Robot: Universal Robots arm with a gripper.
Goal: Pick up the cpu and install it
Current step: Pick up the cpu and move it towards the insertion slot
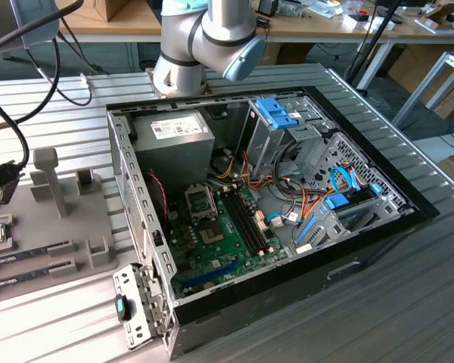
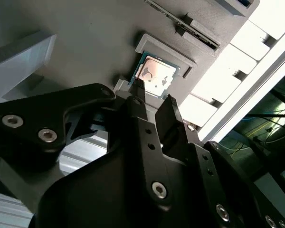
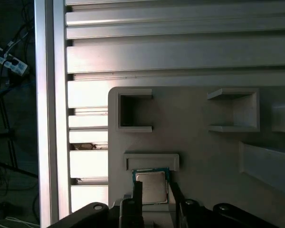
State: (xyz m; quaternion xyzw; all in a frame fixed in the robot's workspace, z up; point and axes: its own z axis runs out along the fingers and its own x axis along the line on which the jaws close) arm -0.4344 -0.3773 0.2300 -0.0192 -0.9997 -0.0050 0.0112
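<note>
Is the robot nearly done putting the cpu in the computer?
Not nearly. Done: the pincer is lined up right at the cpu. In hand: the pickup, as the cpu lies flat in its slot on the grey tray. Left: the lift and the whole install, since the cpu is not yet on the green board inside the open computer.

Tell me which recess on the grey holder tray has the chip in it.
The shallow framed recess right by the gripper: the cpu lies in it. The two bracket-shaped recesses beyond are empty.
</note>
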